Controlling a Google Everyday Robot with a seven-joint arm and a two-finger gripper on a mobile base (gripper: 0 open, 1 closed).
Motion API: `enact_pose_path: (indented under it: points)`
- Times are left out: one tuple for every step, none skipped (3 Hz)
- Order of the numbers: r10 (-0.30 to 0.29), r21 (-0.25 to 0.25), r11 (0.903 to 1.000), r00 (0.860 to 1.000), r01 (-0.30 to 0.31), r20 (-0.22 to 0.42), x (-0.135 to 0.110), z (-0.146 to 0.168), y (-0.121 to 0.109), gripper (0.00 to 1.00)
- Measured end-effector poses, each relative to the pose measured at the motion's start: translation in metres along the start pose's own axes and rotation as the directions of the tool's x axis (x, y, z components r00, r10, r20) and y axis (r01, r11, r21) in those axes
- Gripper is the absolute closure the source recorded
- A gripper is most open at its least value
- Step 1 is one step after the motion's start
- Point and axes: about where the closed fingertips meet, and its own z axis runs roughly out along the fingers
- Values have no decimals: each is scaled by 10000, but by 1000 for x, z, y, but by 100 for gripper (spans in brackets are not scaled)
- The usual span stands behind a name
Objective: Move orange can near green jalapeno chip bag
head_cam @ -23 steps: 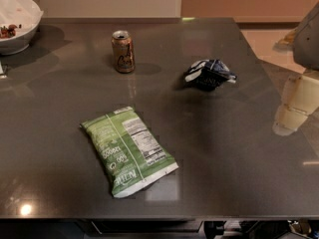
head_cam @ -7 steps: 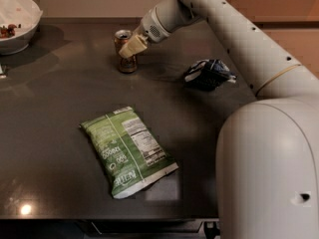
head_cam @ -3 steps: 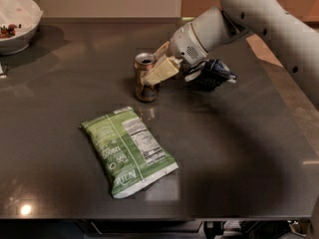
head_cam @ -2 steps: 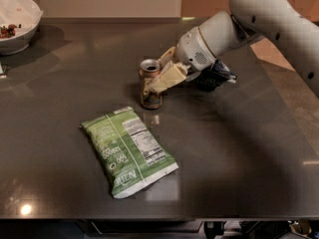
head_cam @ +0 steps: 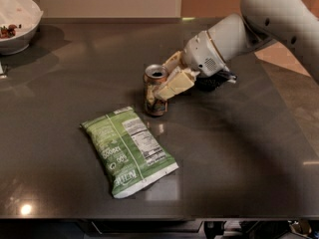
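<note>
The orange can (head_cam: 154,91) stands upright on the dark table, just beyond the upper right corner of the green jalapeno chip bag (head_cam: 128,149), which lies flat in the middle front. My gripper (head_cam: 160,86) reaches in from the right and is opening around the can, with one cream finger (head_cam: 173,84) across its front and the other behind its rim. The can's base looks to be at the table surface. A narrow gap separates the can from the bag.
A white bowl (head_cam: 15,26) with some food stands at the far left back corner. A dark navy-and-white bag (head_cam: 218,79) lies behind my wrist, mostly hidden by it. My white arm (head_cam: 269,14) comes in from the upper right. The table's front edge (head_cam: 149,217) runs along the bottom.
My gripper took hold of the can at the back of the table and has carried it forward and to the right, down to a spot next to the chip bag.
</note>
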Motion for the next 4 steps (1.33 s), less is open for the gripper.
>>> enact_pose_path:
  points:
    - [-73, -272, 9996, 9998, 78, 188, -1, 1, 12, 34]
    - [-91, -511, 9986, 9995, 107, 318, -1, 4, 22, 11]
    - [-133, -626, 9979, 9995, 152, 302, -2, 5, 30, 0]
    - [-133, -630, 9979, 9995, 152, 301, -1, 5, 30, 0]
